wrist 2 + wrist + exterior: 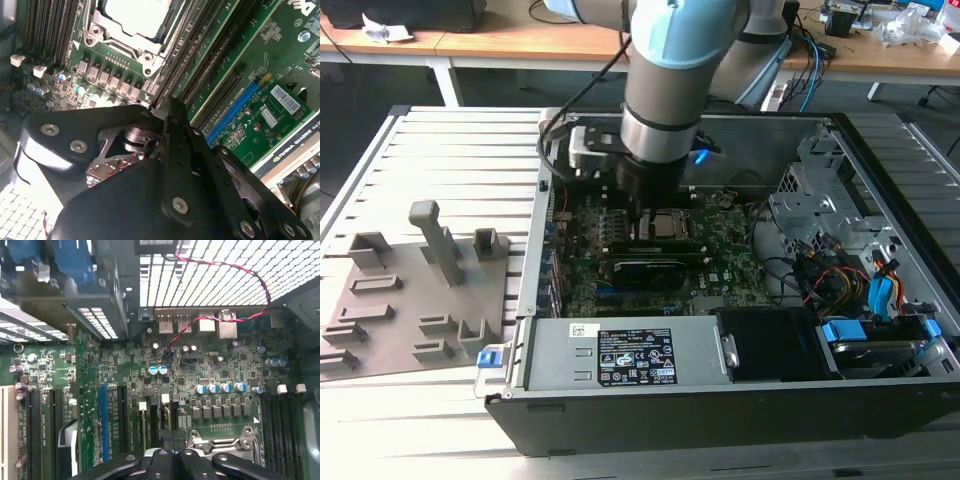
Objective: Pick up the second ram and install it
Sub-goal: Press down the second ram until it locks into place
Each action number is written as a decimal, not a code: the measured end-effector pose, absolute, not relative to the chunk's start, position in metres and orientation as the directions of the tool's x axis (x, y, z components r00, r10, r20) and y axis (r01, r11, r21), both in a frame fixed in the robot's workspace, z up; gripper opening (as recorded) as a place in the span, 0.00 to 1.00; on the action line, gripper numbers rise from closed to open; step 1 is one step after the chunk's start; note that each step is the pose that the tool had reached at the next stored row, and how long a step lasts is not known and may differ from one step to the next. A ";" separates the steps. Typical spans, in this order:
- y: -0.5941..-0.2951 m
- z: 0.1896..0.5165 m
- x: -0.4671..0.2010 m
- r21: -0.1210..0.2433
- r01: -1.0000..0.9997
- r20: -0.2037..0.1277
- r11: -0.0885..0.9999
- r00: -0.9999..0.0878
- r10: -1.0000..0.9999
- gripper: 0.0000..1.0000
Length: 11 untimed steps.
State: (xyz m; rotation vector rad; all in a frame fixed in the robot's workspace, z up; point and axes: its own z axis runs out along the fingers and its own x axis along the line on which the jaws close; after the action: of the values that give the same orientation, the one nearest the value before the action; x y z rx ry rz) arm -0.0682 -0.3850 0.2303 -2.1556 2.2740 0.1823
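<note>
The second ram is hard to place: whatever lies directly under the claw tips is hidden by the claw's own black links, and I cannot tell whether the thin stick is pinched there.

The claw [645, 212] reaches down inside the open computer case [720, 410], low over the motherboard [725, 265], just beside the processor socket [660, 226]. In both wrist views its fingers are drawn together with no gap visible between them. In the second wrist view the claw [168, 107] tapers to a point at the end of a bank of long dark memory slots [210, 55] running beside the processor socket [132, 20]. In the first wrist view the claw [172, 452] sits just beside upright dark slots with white end clips [165, 399].

Around it, the second wrist view shows another bank of memory slots [50, 30] on the far side of the socket, a blue expansion slot [232, 112] and a graphics card [295, 145] close by. The first wrist view shows a row of small round capacitors [220, 388] and a twisted red-and-black wire [220, 270] looping across the vented rear wall.

In the exterior view the arm's thick wrist covers only a small part of the board. The graphics card [645, 270] lies just beside the claw, a labelled power supply [630, 355] beyond that, and loose cables [830, 270] crowd the exterior view's right. Outside the case, on the exterior view's left, a grey fixture plate [410, 300] with upright posts rests on the slatted counter [460, 150].
</note>
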 end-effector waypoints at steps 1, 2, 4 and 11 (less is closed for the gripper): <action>-0.385 0.227 -0.068 0.082 -0.995 -0.082 0.050 -0.057 -0.995 0.11; -0.385 0.231 -0.068 0.081 -0.995 -0.084 0.050 -0.056 -0.995 0.11; -0.385 0.234 -0.060 0.084 -0.995 -0.083 0.050 -0.057 -0.995 0.11; -0.384 0.256 -0.031 0.100 -0.994 -0.082 0.050 -0.058 -0.995 0.11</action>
State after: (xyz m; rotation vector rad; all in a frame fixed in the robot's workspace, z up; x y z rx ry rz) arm -0.0313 -0.3845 0.2562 -2.1623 2.2830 0.2033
